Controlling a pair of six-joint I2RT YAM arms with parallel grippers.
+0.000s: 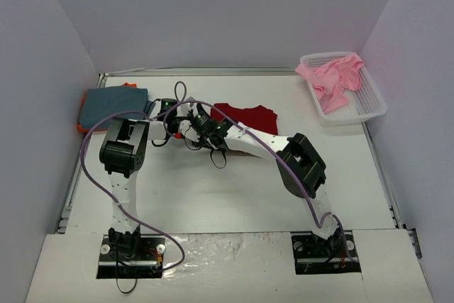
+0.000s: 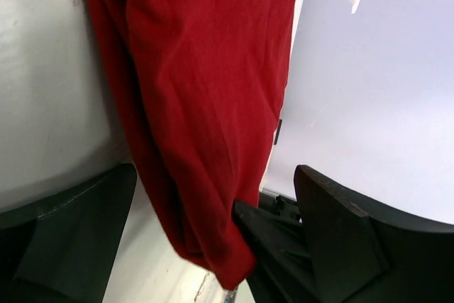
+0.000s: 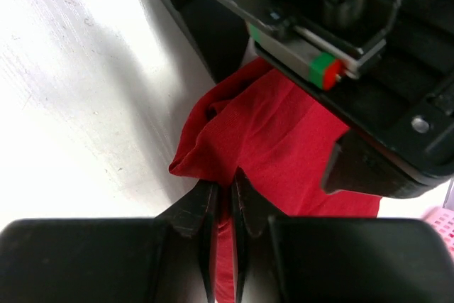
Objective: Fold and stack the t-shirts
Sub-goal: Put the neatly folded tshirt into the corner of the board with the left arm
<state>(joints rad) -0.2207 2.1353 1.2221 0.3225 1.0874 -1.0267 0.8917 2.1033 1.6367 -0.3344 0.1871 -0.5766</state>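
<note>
The right gripper [image 3: 221, 207], nearest the lens, is clamped tight on a fold of the soft dark red cloth t-shirt [image 3: 273, 143], presumably for folding. The shirt is spread mid-table [image 1: 213, 196]; the left gripper [image 2: 191, 246] is held apart around its edge.

Overhead view: even, diffuse light, sharp, soft shadows under the arms on the table [image 1: 213, 196]. Left wrist view: bright, glare washes out the table on the left; near fingers [image 2: 64, 239] dark and soft-focus, dark red t-shirt [image 2: 206, 104] weave sharp. Right wrist view: table blown out far left, red cloth crisp, near fingers [image 3: 195, 211] blurred and underexposed.
</note>
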